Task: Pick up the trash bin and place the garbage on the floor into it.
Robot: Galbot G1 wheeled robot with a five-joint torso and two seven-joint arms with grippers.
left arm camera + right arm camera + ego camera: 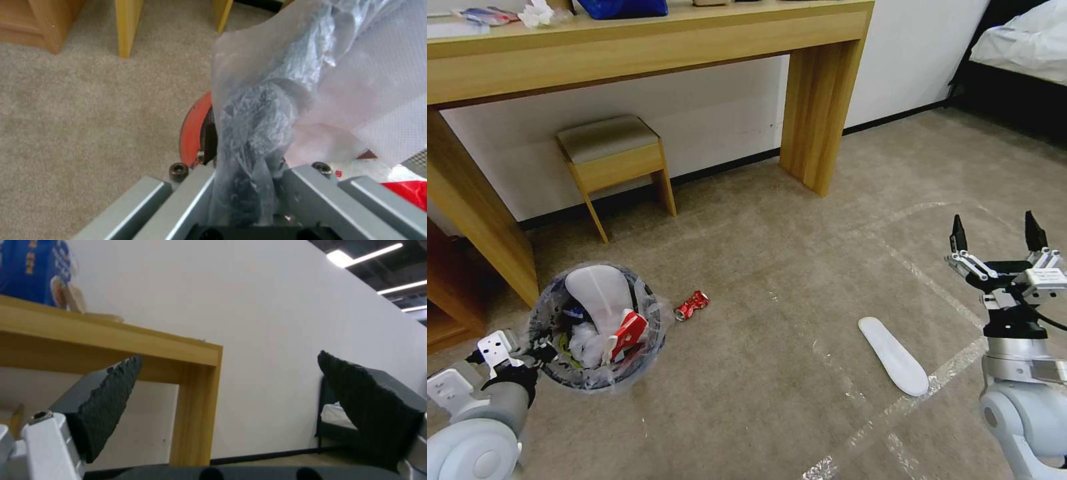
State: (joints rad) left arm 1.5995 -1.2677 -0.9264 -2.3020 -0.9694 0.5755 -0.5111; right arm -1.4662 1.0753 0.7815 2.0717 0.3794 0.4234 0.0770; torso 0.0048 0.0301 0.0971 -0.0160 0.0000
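On the carpet lies a thin white insole, light, bendy; best pinched across its middle. Right gripper hovers wide open; left gripper clamps the trash bin rim.

A bedroom set — beyond the raised right gripper stand a wooden desk and a padded stool against the white wall, a bed off to its right — beige carpet below.
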